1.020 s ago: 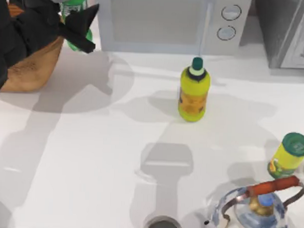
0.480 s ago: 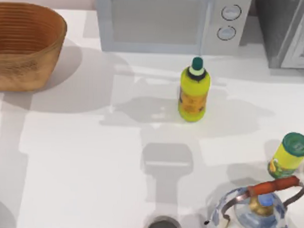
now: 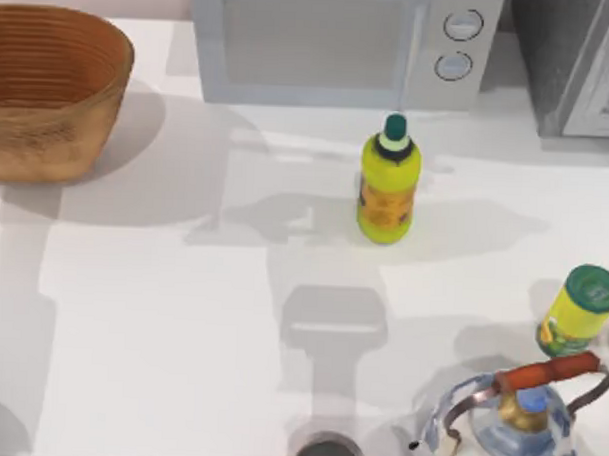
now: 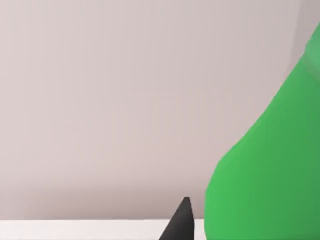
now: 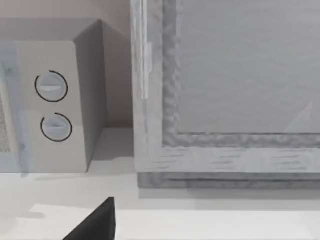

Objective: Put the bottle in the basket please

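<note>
The bottle [image 4: 270, 170] is a translucent green body close up in the left wrist view, in front of a plain pale wall. My left gripper [image 4: 215, 222] is shut on it, with one dark fingertip [image 4: 181, 222] showing beside it. The basket [image 3: 49, 89], round, woven and orange-brown, stands at the table's back left corner in the top view, its inside showing bare weave. A dark part of my right gripper [image 5: 95, 225] shows in the right wrist view, facing the microwave and a grey cabinet.
A white microwave [image 3: 331, 44] stands at the back centre, a grey cabinet [image 3: 580, 63] at the back right. A fat yellow bottle [image 3: 388, 181] is mid-table. A short yellow green-lidded container [image 3: 580, 310] and a blue-white kettle [image 3: 513, 420] sit at the front right.
One second ago my left arm held the bottle beside the basket in the top view. It has since left that view, and the arm shadows on the table have shifted slightly.
</note>
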Motion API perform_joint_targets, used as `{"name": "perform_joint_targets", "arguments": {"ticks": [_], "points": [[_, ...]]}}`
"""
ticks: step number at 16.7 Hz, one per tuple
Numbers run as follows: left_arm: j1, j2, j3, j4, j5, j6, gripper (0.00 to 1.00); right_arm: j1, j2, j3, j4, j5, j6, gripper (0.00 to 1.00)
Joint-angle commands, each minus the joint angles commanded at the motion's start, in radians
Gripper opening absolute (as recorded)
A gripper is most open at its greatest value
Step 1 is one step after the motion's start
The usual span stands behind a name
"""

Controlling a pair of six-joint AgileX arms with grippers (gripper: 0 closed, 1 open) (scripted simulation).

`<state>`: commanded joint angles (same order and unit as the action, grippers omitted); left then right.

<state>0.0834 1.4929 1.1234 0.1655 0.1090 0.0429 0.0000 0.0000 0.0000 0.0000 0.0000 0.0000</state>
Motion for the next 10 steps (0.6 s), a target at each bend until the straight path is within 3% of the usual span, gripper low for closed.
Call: {"name": "perform_joint_targets", "arguments": {"ticks": [10], "points": [[-0.009, 0.168, 0.026, 0.148, -0.009, -0.004, 0.00, 0.000, 0.000, 0.000, 0.000, 0.000, 0.000, 1.00]]}}
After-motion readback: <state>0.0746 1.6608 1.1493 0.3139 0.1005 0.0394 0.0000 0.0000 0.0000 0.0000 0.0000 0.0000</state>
